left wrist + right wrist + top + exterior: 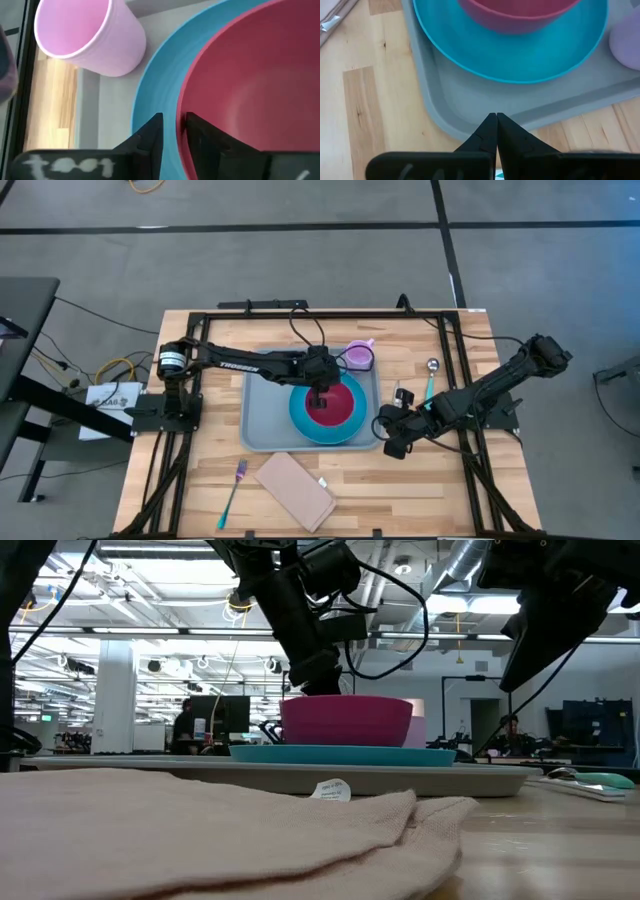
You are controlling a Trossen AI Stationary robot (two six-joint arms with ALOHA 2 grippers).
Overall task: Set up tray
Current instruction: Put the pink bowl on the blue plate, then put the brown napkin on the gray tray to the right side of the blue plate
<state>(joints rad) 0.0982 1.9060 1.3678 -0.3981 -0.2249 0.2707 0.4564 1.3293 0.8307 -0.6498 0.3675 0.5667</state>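
The pale grey-blue tray lies mid-table. A round blue plate rests on it, and a magenta bowl sits on the plate. A pink cup stands at the tray's far right corner. My left gripper is above the bowl's left side, part open around its rim. My right gripper is shut and hovers off the tray's near right corner, touching nothing. My left gripper straddles the bowl's rim on its left side. One finger is outside the wall over the plate and the other finger is inside the bowl. It comes from above, pointing down. The bowl sits upright on the plate.
A pinkish-beige napkin lies near the table's near edge, with a teal-handled fork to its left. A teal-handled spoon lies right of the tray. A black frame borders the table.
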